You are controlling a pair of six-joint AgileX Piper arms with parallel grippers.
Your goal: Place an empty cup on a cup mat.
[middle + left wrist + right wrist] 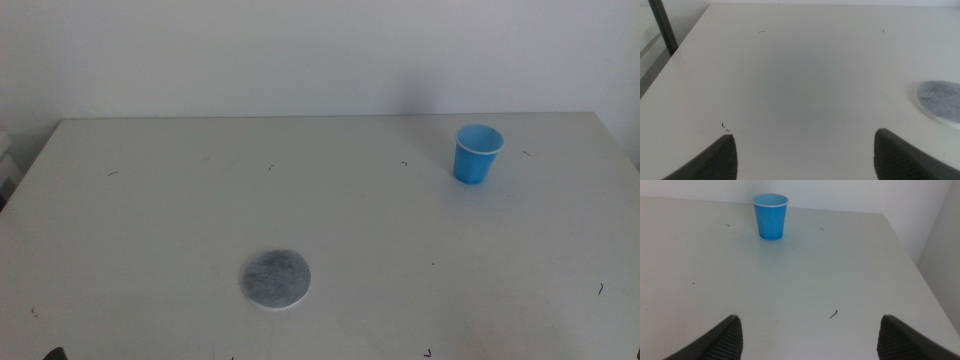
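The blue cup (477, 153) stands upright on the white table at the far right; the right wrist view shows it (770, 216) well ahead of my right gripper (807, 335), which is open and empty. The grey cup mat (275, 278) lies flat near the front middle of the table. In the left wrist view the mat (941, 101) shows at the frame's edge, off to the side of my left gripper (805, 155), which is open and empty. Neither arm reaches into the middle view; both grippers wait near the table's front edge.
The white table (320, 200) carries only small dark specks. A white wall stands behind its far edge. A dark post (662, 27) stands beyond the table's left edge. The table's right edge (912, 255) runs well to the right of the cup.
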